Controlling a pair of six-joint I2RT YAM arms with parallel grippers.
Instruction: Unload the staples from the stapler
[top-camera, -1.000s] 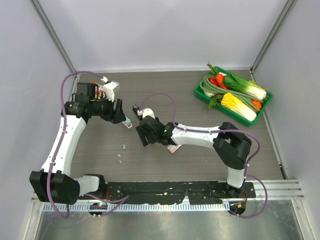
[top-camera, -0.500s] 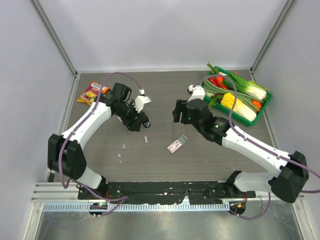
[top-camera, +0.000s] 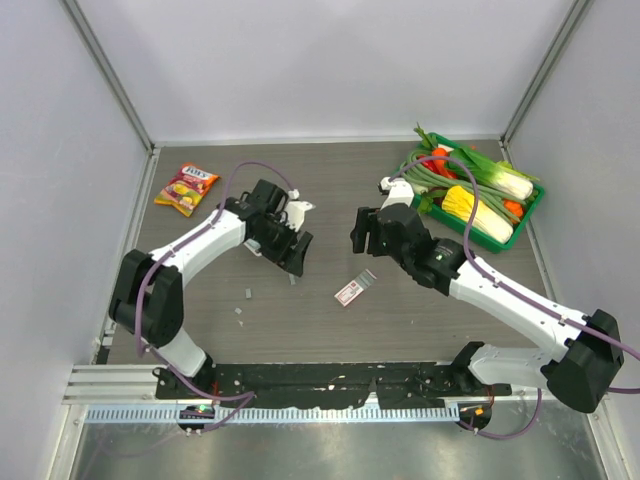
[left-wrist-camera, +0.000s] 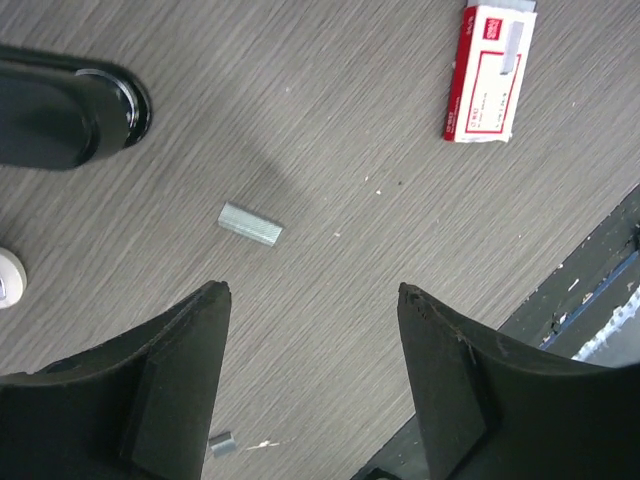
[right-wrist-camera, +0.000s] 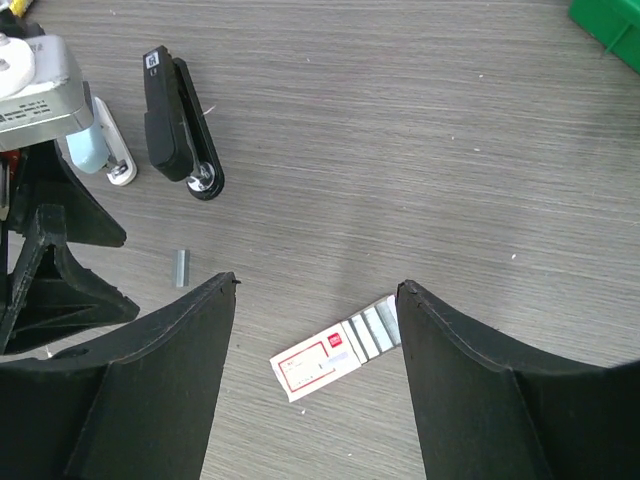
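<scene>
**Pale blue stapler (right-wrist-camera: 88, 148) on the table, both grippers agape and empty**

Grey wood-grain table (top-camera: 330, 190) carries everything. In the right wrist view the stapler lies flat at the upper left, its far end tucked under the grey housing on the left arm's wrist and a white piece showing at its near end. Just beside it lies a black oblong tool (right-wrist-camera: 175, 120) with a metal rivet at one end. Neither gripper touches the stapler. From the top camera only a pale bit of it shows beneath the left wrist.

The left gripper (left-wrist-camera: 312, 300) hangs above the table with its fingers spread wide and nothing between them. A short strip of staples (left-wrist-camera: 250, 223) lies on the wood just ahead of its fingertips, and a smaller staple fragment (left-wrist-camera: 222, 442) lies near the left finger. The black tool's riveted end shows at the upper left of that view.

The right gripper (right-wrist-camera: 317, 290) is likewise spread and holds nothing. Below it lies the red-and-white box of staples (right-wrist-camera: 335, 352), slid partly open with silver rows showing.

From above, the two grippers face each other across the middle of the table. A green tray (top-camera: 402, 189) of vegetables sits at the far right, and a snack bag (top-camera: 187, 188) at the far left.
</scene>
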